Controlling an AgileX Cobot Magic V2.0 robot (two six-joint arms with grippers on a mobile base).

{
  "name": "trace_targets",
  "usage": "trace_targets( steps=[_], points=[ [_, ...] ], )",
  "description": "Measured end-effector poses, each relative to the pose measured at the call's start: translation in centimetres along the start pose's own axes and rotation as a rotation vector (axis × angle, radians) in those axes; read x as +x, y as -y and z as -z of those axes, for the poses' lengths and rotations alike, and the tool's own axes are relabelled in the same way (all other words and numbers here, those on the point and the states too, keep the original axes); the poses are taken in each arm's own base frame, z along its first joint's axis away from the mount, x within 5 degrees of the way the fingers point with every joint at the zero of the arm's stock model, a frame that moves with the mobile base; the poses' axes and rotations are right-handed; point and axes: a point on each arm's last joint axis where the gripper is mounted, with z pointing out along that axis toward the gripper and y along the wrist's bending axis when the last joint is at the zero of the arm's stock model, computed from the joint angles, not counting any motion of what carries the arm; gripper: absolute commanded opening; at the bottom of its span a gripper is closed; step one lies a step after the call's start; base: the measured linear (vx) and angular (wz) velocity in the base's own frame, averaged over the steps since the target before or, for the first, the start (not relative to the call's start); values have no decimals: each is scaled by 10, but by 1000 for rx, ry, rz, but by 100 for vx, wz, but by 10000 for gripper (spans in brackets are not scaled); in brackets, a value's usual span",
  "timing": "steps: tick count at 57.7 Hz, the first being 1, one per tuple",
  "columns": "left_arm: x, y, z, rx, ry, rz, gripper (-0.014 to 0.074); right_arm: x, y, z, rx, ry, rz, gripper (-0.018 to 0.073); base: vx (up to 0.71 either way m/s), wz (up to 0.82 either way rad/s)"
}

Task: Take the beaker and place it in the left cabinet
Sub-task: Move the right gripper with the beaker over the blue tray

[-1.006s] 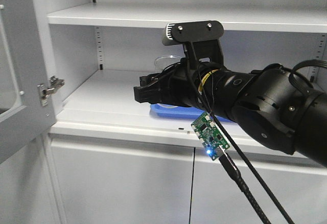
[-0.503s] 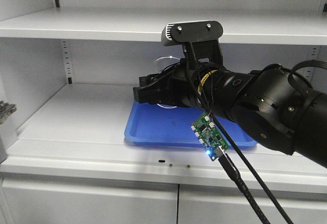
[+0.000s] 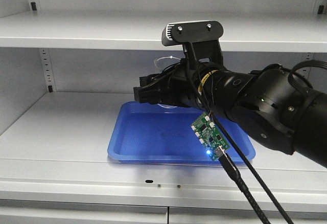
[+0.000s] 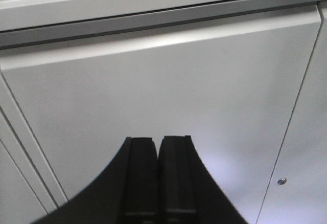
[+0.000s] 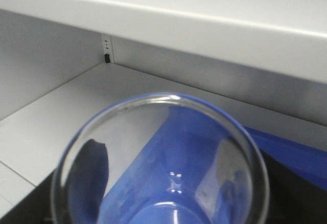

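Note:
The beaker (image 5: pixel 162 158), a clear glass cylinder, fills the right wrist view, and my right gripper (image 5: pixel 173 196) is shut on it, one dark finger (image 5: pixel 94 170) showing through the glass. In the front view the right gripper (image 3: pixel 149 94) holds the beaker (image 3: pixel 166 62) in front of the blue tray (image 3: pixel 153 137), not yet inside the left cabinet (image 3: pixel 61 127). My left gripper (image 4: pixel 158 144) is shut on nothing and faces a flat grey cabinet door (image 4: pixel 153 70).
A grey shelf (image 3: pixel 102 32) runs behind the arm's camera mount (image 3: pixel 192 32). A green circuit board (image 3: pixel 209 134) and black cable (image 3: pixel 245 188) hang from the right arm. Slotted uprights (image 3: pixel 47 70) line the back wall.
The cabinet has grown nearer in the front view; its open door has slid out of view, and its lower doors nearly so. The tray now shows below the held beaker. The grip is unchanged.

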Motion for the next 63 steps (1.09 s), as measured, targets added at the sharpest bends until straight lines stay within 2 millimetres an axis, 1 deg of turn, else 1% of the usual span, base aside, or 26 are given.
trace_targets(
  steps=[63],
  points=[
    [0, 0, 0, 0, 0, 0, -6, 1, 0, 0, 5, -7, 0, 54, 0, 0]
  ],
)
